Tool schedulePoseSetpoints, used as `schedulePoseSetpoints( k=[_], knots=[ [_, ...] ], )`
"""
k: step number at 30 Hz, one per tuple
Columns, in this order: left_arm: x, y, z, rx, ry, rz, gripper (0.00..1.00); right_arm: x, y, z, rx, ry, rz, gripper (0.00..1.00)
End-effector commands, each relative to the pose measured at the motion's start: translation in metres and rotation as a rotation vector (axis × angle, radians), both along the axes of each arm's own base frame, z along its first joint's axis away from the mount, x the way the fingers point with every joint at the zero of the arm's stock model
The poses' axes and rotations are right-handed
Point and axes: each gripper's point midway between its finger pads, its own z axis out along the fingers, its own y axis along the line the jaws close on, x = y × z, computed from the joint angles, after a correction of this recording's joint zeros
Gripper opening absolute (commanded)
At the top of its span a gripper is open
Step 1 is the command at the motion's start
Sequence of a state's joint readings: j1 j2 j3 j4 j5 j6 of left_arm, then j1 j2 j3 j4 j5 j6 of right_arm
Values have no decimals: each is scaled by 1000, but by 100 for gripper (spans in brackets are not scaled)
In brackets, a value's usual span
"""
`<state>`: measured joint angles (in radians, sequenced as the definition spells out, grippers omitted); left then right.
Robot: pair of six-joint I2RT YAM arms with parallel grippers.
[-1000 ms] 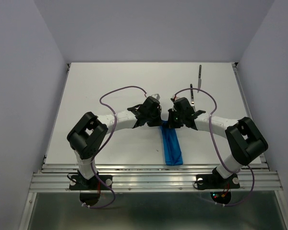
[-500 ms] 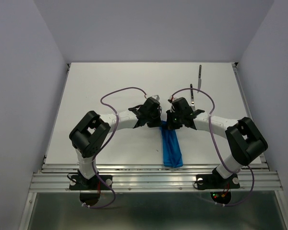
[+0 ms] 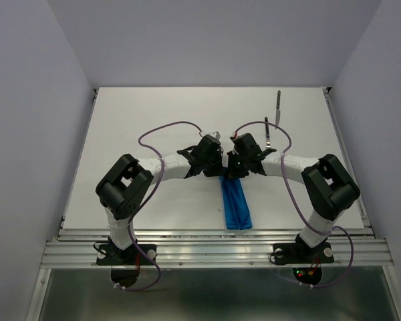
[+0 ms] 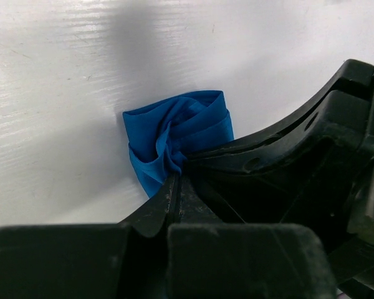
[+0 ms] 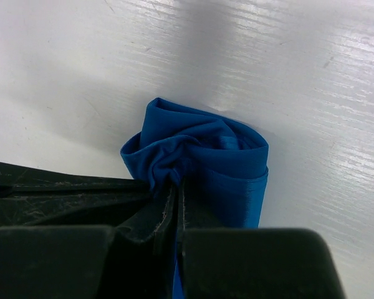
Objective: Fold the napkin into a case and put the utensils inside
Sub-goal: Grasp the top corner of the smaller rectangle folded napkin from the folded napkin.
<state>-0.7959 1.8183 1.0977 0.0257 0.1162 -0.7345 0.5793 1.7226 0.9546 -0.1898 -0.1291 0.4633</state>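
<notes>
The blue napkin (image 3: 236, 204) lies as a narrow folded strip running from the table's middle toward the near edge. Both grippers meet at its far end. My left gripper (image 3: 220, 172) is shut on the bunched cloth (image 4: 174, 134), its fingertips pinching the folds (image 4: 176, 178). My right gripper (image 3: 233, 172) is shut on the same end (image 5: 206, 156), gripper tips together (image 5: 176, 185) with cloth between them. The two utensils lie apart from the cloth at the back right: one thin piece (image 3: 269, 134) just behind the right wrist, another (image 3: 279, 104) farther back.
The white table (image 3: 140, 114) has raised side rails and an aluminium frame (image 3: 214, 244) along its near edge. Grey walls enclose the left, right and back. Purple cables loop over both forearms. Each wrist view shows the other gripper's black body close alongside.
The right gripper has moved left toward the left gripper. The napkin's far end has been drawn in and the strip has shifted slightly left.
</notes>
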Motion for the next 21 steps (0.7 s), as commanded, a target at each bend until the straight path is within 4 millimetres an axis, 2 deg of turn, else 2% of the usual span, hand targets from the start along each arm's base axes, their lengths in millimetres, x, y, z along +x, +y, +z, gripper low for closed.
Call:
schedulePoseSetpoints(
  k=[1,4,5,8,16,21],
  knots=[
    [-2,-6,11,-56,-17,-17,0,3,-5,-7,-41,-9,-34,2],
    [-4,-4,6,-49,-8,-16,0,1,-1,10,7,-44,-17,13],
    [-3,-2,6,-50,-9,-13,0,0,0,20,26,-63,-12,21],
    [-2,3,6,-46,-11,-5,0,-3,0,35,52,-91,-9,27],
    [0,10,4,-39,-13,4,0,-3,-1,56,95,-129,-41,31],
    [0,10,7,-44,-18,-1,0,2,-6,56,88,-137,-105,30]
  ],
)
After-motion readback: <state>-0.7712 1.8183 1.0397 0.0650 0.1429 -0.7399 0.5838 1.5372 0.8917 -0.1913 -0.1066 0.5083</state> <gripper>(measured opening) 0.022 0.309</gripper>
